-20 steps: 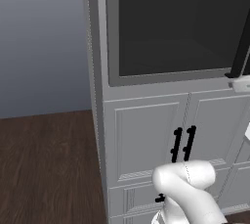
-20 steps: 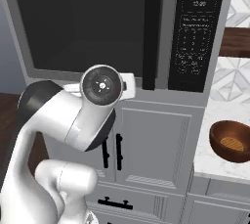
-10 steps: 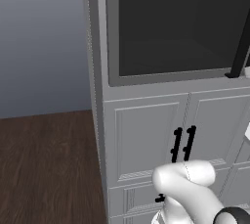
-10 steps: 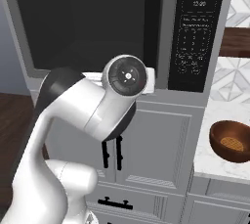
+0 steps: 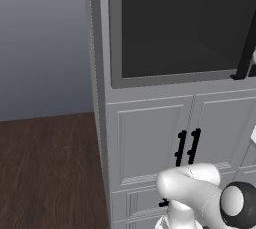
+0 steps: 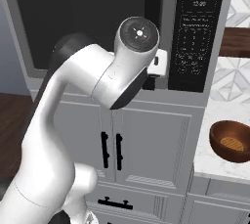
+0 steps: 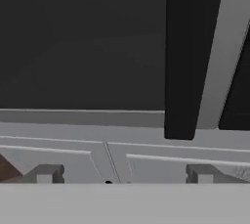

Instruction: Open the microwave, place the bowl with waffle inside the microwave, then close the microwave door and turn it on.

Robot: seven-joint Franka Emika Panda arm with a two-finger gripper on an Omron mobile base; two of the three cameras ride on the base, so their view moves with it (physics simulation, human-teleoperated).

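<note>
The microwave [image 6: 88, 22] is built in above grey cabinets, and its door [image 5: 180, 28] of dark glass is shut. A black vertical bar handle [image 7: 188, 56] runs down the door's right side, next to the control panel [image 6: 197, 27]. My gripper [image 7: 123, 174] is open, with nothing between its fingertips [image 7: 46, 173]. It faces the door just below and left of the handle's lower end. In the right base view my raised arm hides the hand and most of the handle. The brown bowl [image 6: 232, 141] with the waffle in it sits on the counter at the right.
Two grey cabinet doors with black handles [image 6: 111, 150] stand below the microwave, and a drawer [image 6: 112, 201] under them. A pale counter [image 6: 215, 120] lies to the right. Dark wood floor [image 5: 45, 168] spreads to the left of the cabinet column.
My arm has swung up and to the right, carrying the wrist from in front of the cabinets up to the door handle. The jaws stayed wide. Nothing else moved.
</note>
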